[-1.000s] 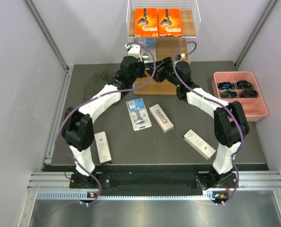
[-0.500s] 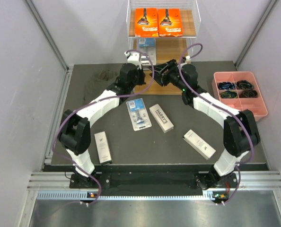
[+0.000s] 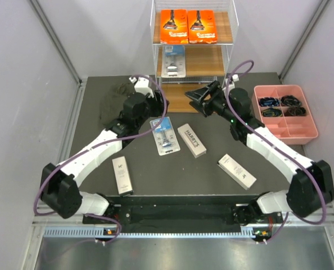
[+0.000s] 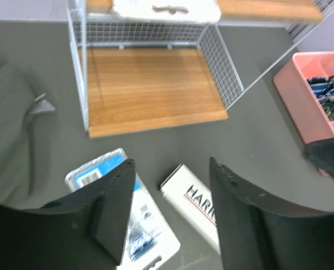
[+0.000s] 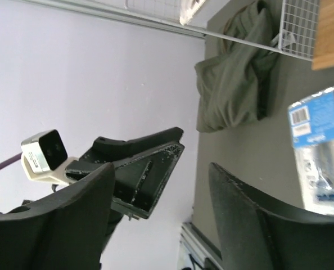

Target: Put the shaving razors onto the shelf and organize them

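Orange boxes (image 3: 174,26), two of them, lay side by side on the top tier of the shelf (image 3: 206,61). One blister pack (image 3: 174,61) sat on the middle tier, and the bottom tier was bare wood. The second blister pack (image 3: 165,135) lay flat on the dark table (image 3: 257,140) in front of the shelf, just beside the lettered white box (image 3: 192,140). The right white box (image 3: 237,171) and the left white box (image 3: 121,175) lay nearer the arm bases, well apart from each other.

The left arm (image 3: 94,154) reached low and long. Its elbow was swung out to the near left corner and its forearm ran diagonally toward the foot of the shelf, beside the green cloth (image 3: 113,95). The left gripper (image 4: 171,169) pointed at the bottom tier and hung above the second blister pack and the lettered white box. Its fingers were spread apart with nothing between them.

The right arm (image 3: 279,149) mirrored it, elbow out at the near right and forearm slanting up and left past the pink tray (image 3: 310,132). The right gripper (image 3: 196,99) was rolled onto its side in front of the bottom tier, facing the left gripper. Its fingers were likewise parted and held nothing.
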Robot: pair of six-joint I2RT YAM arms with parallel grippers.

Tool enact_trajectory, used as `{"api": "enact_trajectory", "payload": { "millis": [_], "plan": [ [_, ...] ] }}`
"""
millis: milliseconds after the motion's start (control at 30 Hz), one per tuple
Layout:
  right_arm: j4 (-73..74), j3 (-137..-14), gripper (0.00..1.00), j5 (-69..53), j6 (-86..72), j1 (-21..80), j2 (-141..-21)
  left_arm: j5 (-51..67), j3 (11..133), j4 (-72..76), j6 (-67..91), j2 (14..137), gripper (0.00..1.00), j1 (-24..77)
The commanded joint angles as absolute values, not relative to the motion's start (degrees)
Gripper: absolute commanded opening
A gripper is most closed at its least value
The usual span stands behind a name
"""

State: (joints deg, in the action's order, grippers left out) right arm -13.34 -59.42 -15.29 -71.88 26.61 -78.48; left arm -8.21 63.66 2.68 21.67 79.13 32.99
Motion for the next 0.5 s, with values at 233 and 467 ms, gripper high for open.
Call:
{"api": "enact_trajectory", "payload": {
  "millis": [233, 467],
  "plan": [
    [4.72, -49.05, 0.91, -8.44, -60.03, 29.79, -60.94, -8.18, 51.96, -6.67, 28.74, 69.53, 0.89, 32.96],
    [13.87, -38.52, 0.98, -4.31, -58.62, 29.79, -48.02, -8.17, 46.50, -8.26, 31.20, 67.06, 0.98, 32.87]
  ]
}}
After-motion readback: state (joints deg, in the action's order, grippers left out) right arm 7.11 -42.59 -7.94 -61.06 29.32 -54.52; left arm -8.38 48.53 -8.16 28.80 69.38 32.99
